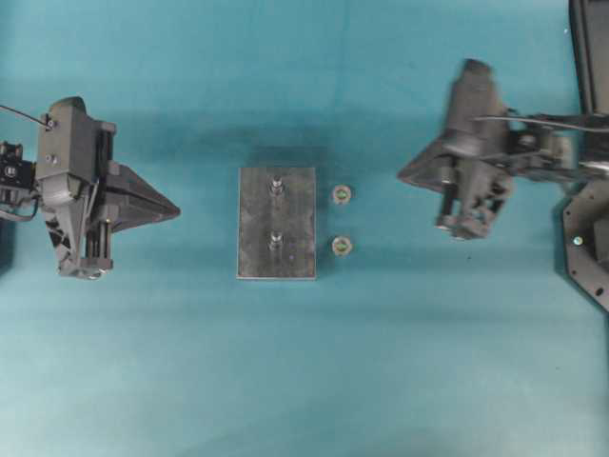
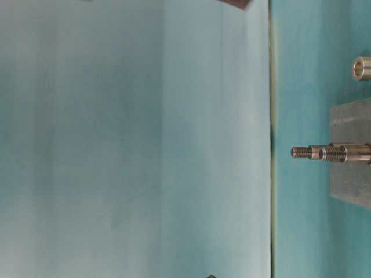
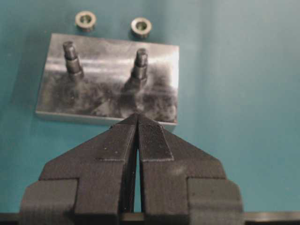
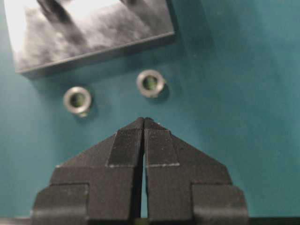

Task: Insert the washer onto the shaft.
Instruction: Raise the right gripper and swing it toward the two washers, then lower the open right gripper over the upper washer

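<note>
My work surface is a flat teal table (image 1: 304, 381), evenly lit from above with soft shadows; behind it, in the table-level view, I see a plain pale blue-green wall (image 2: 133, 139), brighter toward its middle.

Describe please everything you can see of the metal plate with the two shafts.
The metal plate is a grey, dull rectangular block with scuffed, slightly shiny patches. It lies flat on the teal table, midway between the two arms. Two short stepped shafts with threaded tips stand upright on it, both bare. Two washers lie beside its edge, apart from it. No gripper touches it.
</note>
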Controlling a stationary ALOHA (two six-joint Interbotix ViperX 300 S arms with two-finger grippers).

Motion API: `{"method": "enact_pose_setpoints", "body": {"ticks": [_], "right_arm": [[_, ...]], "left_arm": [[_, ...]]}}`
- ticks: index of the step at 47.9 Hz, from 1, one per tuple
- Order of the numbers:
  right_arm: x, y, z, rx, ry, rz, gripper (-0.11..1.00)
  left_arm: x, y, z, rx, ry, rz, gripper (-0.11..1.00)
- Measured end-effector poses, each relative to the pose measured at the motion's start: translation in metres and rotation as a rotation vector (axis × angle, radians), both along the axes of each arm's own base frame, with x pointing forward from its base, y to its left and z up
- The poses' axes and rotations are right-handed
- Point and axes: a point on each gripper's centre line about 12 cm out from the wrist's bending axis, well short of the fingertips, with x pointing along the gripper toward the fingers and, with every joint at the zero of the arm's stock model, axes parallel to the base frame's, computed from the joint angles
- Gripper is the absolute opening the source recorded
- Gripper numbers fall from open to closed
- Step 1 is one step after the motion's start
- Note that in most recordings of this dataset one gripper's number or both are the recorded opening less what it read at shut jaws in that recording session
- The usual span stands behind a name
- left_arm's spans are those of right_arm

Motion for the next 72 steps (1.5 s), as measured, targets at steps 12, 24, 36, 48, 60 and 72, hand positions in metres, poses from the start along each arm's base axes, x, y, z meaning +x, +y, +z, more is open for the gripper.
{"method": "enact_pose_setpoints", "body": {"ticks": [12,24,36,48,60,72], "right_arm": [[0.032,-0.007,-0.028,-0.017,0.102,0.038,0.01],[0.055,-0.012,-0.046,-0.018,0.172,0.058,0.21],[0.067,-0.013,-0.062,-0.001,0.277,0.071,0.84],[0.077,-0.014,-0.069,-0.002,0.294,0.081,0.80],[0.079,-0.009,-0.084,0.002,0.329,0.098,0.79],[0.082,-0.008,-0.089,0.000,0.324,0.101,0.78]], "left_arm": [[0.000,0.000,0.000,0.000,-0.002,0.000,0.00],[0.000,0.000,0.001,0.000,-0.003,0.000,0.00],[0.000,0.000,0.001,0.000,-0.003,0.000,0.00],[0.000,0.000,0.001,0.000,-0.005,0.000,0.00],[-0.001,0.000,0.001,0.000,-0.003,-0.002,0.00],[-0.002,0.000,-0.002,0.000,0.005,0.000,0.00]]}}
